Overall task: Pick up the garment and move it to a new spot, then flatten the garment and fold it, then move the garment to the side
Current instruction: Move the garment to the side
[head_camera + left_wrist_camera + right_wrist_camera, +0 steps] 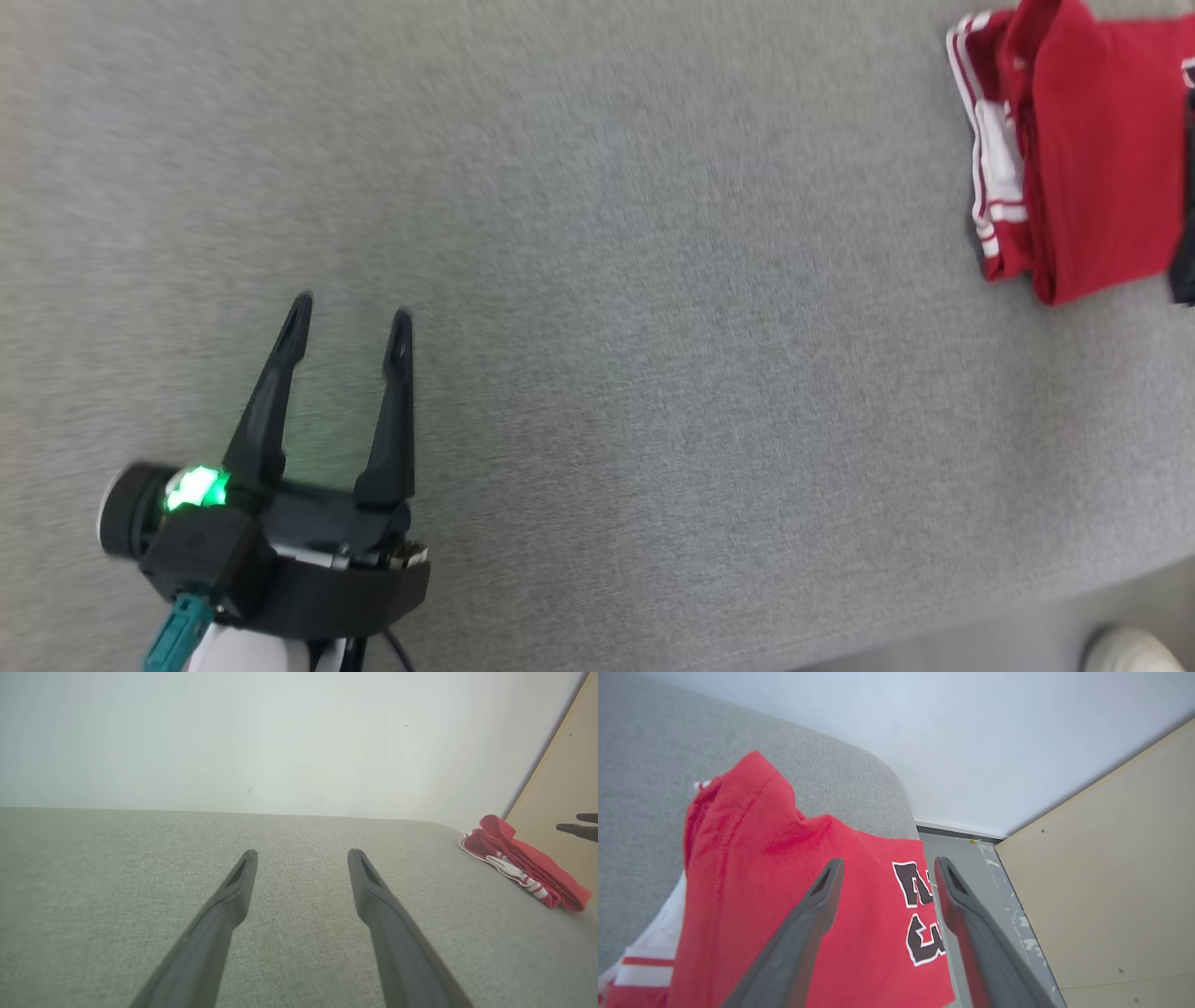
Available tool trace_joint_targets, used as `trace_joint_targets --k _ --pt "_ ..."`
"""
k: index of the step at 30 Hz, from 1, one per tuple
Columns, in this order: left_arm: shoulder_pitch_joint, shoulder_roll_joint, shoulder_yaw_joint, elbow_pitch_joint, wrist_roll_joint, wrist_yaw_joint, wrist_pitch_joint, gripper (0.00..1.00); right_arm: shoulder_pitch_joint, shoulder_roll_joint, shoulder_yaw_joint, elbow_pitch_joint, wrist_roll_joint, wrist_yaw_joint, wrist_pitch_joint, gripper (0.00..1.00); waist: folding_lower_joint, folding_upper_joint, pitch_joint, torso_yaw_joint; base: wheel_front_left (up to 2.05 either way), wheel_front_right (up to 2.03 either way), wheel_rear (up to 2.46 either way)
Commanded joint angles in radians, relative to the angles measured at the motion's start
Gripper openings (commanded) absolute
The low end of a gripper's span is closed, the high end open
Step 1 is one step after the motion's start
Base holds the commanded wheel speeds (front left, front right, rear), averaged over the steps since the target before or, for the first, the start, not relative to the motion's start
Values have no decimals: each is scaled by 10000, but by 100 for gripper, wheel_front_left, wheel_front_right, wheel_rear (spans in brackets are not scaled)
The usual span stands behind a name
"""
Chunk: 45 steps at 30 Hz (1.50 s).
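The garment (1074, 140) is red with white striped trim and lies folded on the grey cushioned surface (653, 327) at the far right. In the right wrist view the garment (784, 882) shows black letters edged in white. My right gripper (888, 863) hovers just over its edge, open, with nothing between the fingers. The left wrist view shows that right gripper (569, 822) beside the garment (523, 868). Far from the garment, my left gripper (351, 313) stands open and empty at the lower left, and the left wrist view has it (302, 855) above bare fabric.
The surface's front edge runs along the lower right, with grey floor and a person's white shoe (1134, 649) beyond it. A beige panel (1101, 882) stands just past the garment's end. A white wall (280, 742) backs the surface.
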Motion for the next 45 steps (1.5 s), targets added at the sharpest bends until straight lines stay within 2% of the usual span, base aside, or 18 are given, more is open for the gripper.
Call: trace_joint_targets --k 1,5,8,13,21,26,45 --pt "168 -9 25 49 -62 7 -28 100 148 93 -41 -42 103 -22 -69 100 0 0 -740 522 0 0 0" --pt "794 -141 408 619 -54 20 -28 100 1206 644 173 -641 764 -23 -750 100 0 0 -1777 1043 0 0 0" --pt "1294 -183 825 939 -16 58 -28 100 2002 823 515 -1229 1136 -22 -1122 100 0 0 -2460 1391 0 0 0" --pt "2067 -256 1392 1468 108 162 -30 100 3739 1324 1055 -2215 1312 -22 -1946 100 0 0 -3583 1962 0 0 0" --pt "3057 -304 1922 2157 106 168 -28 100 6186 2829 648 -2857 1057 -22 -2894 100 0 0 -5091 2418 0 0 0" --pt "3399 -318 2154 2349 30 141 -28 100 7113 3403 934 -3162 836 -22 -3181 100 0 0 -5339 2302 0 0 0" --pt "3653 -329 1900 2827 -231 163 -28 100 8542 4009 290 -3555 656 -22 -3075 100 0 0 -5603 2172 0 0 0"
